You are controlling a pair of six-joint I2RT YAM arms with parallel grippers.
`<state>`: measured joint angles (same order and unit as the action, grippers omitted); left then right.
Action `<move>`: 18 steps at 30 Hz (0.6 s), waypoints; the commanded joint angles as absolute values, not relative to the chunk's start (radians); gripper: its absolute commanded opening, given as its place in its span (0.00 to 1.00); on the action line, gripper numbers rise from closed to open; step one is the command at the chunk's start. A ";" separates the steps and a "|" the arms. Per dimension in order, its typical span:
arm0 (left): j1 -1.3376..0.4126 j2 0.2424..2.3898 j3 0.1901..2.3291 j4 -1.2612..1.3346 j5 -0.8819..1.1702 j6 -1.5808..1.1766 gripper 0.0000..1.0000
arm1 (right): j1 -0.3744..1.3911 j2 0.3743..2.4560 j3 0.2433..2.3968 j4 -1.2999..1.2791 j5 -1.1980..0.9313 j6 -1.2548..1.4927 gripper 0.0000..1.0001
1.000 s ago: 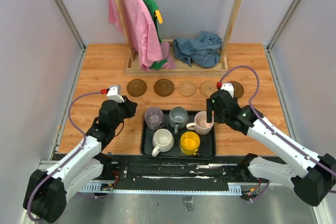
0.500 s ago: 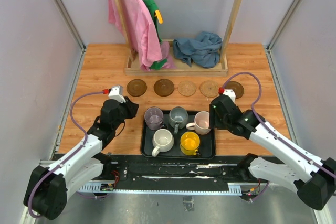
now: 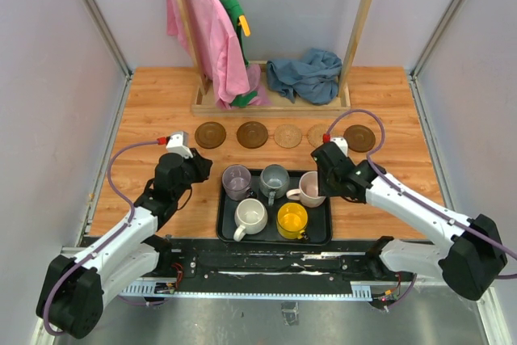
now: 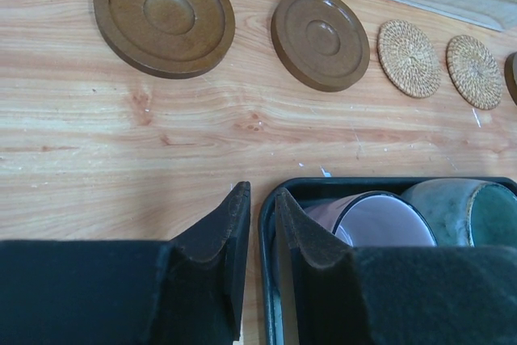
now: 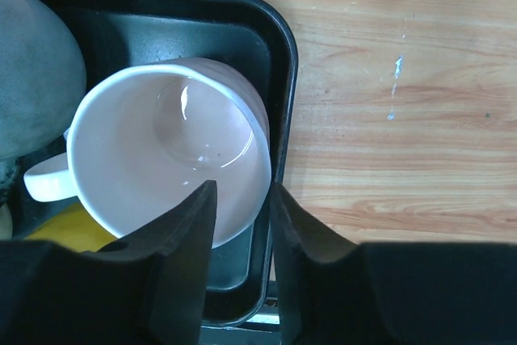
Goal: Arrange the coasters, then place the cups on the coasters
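Note:
Five coasters lie in a row behind the tray: dark brown, dark brown, tan, tan, dark brown. The black tray holds the purple, grey-blue, pink, cream and yellow cups. My right gripper straddles the pink cup's right wall, one finger inside, one outside, with a gap inside. My left gripper is nearly closed over the tray's left rim.
A wooden rack stands at the back with a pink garment hanging and a blue cloth on its base. Grey walls close in both sides. The tray wall lies tight against the pink cup's right side.
My right gripper moved left and down from above the tray's right edge onto the pink cup, and its jaws narrowed around the cup's wall. The left arm stayed put.

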<state>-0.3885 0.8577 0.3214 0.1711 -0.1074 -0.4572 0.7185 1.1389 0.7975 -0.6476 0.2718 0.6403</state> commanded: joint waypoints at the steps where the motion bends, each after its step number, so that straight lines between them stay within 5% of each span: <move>1: -0.394 0.854 0.347 0.190 -0.130 -0.450 0.23 | 0.732 1.170 0.854 -0.639 0.321 0.599 0.30; 7: -0.394 0.864 0.347 0.201 -0.136 -0.448 0.23 | 0.730 1.234 0.895 -0.619 0.388 0.448 0.15; 18: -0.393 0.877 0.347 0.211 -0.156 -0.441 0.23 | 0.664 1.315 0.883 -0.434 0.390 0.169 0.09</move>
<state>-0.3885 0.8738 0.3214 0.1780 -0.1318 -0.4534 0.7082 1.2827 0.8612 -0.5163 0.3882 0.2768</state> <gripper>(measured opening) 0.233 0.107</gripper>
